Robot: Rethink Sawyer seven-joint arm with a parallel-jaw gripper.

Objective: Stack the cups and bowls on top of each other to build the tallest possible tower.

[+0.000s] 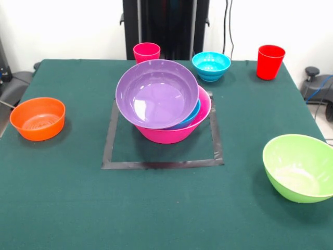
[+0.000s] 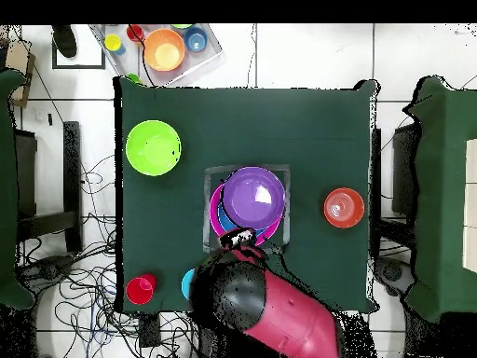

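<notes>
From overhead the arm point(image 2: 270, 312) is a chunky rounded thing, mostly deep red with a big black dome-shaped cap on one end. There's a small dark bit with some white and red specks at its tip, too blurry to make out. The front view just shows the black pedestal column point(image 1: 165, 26) with vertical panels.

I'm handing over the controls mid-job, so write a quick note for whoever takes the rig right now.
Gripper: hidden under the arm overhead, absent from the front view; state unknown.
Tower: purple bowl, tilted, on a blue bowl inside the pink bowl, on the taped square.
Loose: orange bowl, lime green bowl, small blue bowl, pink-red cup, red cup.
Done: three bowls nested. Left: stack the remaining bowls and cups.
</notes>
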